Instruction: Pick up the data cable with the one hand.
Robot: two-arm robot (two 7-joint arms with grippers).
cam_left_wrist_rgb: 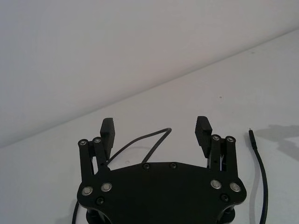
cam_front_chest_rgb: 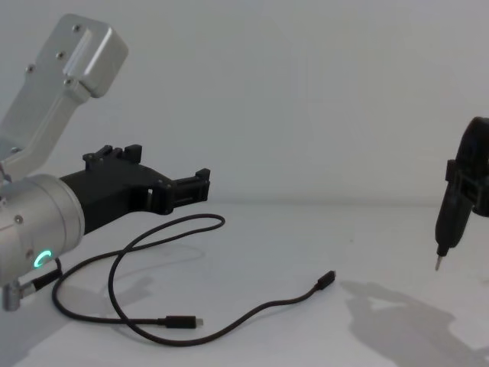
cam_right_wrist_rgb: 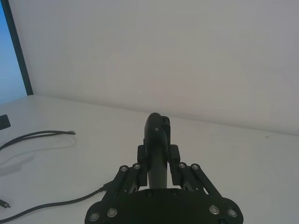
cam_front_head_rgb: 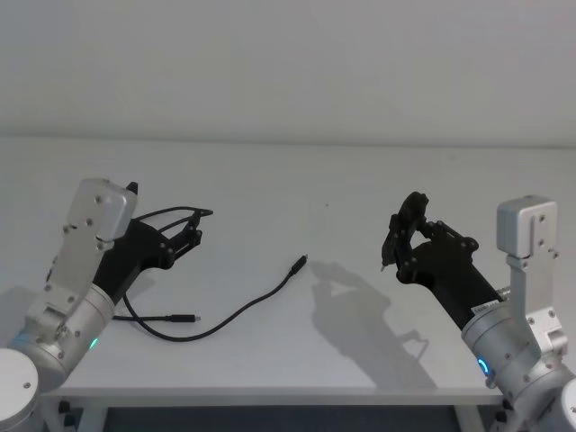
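Note:
The data cable (cam_front_head_rgb: pixel 243 310) is a thin black cord lying loose on the white table (cam_front_head_rgb: pixel 324 189). One plug (cam_front_head_rgb: pixel 300 263) lies near the middle and the other (cam_front_head_rgb: pixel 184 318) near the front left. A bend of the cable (cam_left_wrist_rgb: pixel 149 140) lies below the one hand, my left gripper (cam_front_head_rgb: pixel 194 229), which hovers open on its silver wrist with a green ring light, holding nothing. In the chest view this gripper (cam_front_chest_rgb: pixel 170 164) is above the cable (cam_front_chest_rgb: pixel 252 313). My right gripper (cam_front_head_rgb: pixel 400 238) hangs at the right, shut on a slim black pointed tool (cam_front_chest_rgb: pixel 443 237), well clear of the cord.
The table's front edge (cam_front_head_rgb: pixel 270 392) runs close to the cable's near plug. A plain pale wall stands behind the table. A dark screen edge (cam_right_wrist_rgb: pixel 16 51) shows far off in the right wrist view.

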